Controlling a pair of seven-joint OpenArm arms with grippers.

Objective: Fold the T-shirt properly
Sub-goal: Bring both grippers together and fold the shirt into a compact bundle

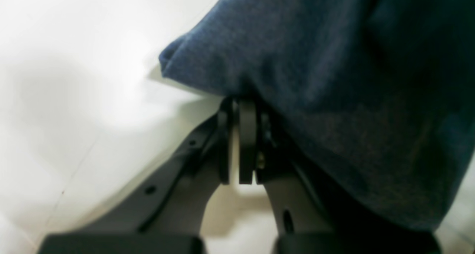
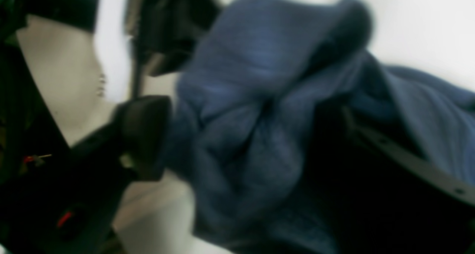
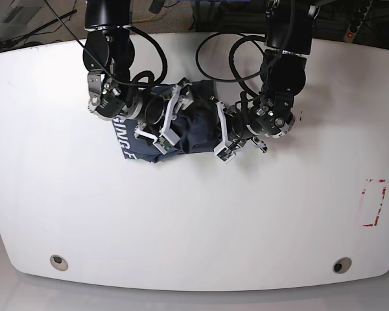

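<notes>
Overhead view: the T-shirt (image 3: 181, 126) lies bunched in a dark blue heap on the white desk (image 3: 194, 220), toward the far edge, between the two arms. White block lettering (image 3: 124, 139) shows on the flap nearest the right arm. The right gripper (image 3: 166, 123) rests over the heap; in the right wrist view, which is blurred, its fingers (image 2: 143, 135) stand wide apart with crumpled cloth (image 2: 256, 135) bulging between them, and no pinch on the fabric can be made out. The left gripper (image 3: 222, 137) meets the heap's other side; the left wrist view shows its fingers (image 1: 246, 139) drawn together and clamped on a fold of the T-shirt (image 1: 334, 98), which drapes over one side and hides it. Black cables (image 3: 236, 55) loop behind the arms. A red-marked rectangle (image 3: 373, 202) sits well apart near the desk's edge. Two round fittings (image 3: 58, 262) lie along the near edge.
</notes>
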